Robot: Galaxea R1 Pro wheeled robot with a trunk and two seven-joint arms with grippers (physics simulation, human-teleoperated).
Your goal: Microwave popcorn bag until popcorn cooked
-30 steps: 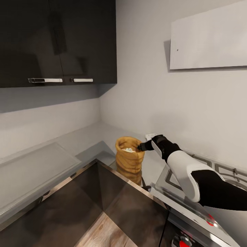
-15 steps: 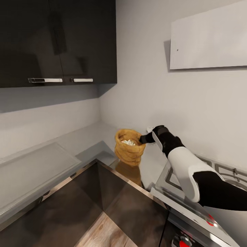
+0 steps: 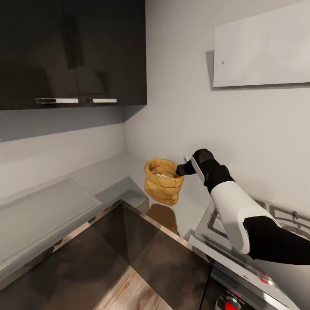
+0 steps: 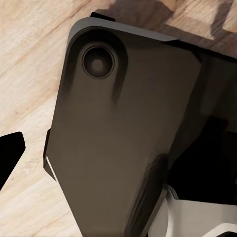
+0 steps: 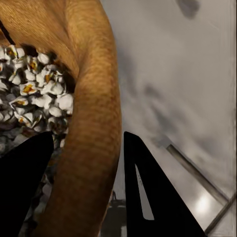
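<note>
Tan popcorn bag, popcorn inside, hangs above countertop, rim pinched by right gripper.

The bag hangs mid-frame, clear of the surface, its rim pinched by the right gripper, with open air beneath it. The grey surface running to the left of the frame lies bare and passable. Dark cabinets cap the upper left, leaving a gap above the surface. The hob crowds the lower right, and the wall closes in behind.
</note>
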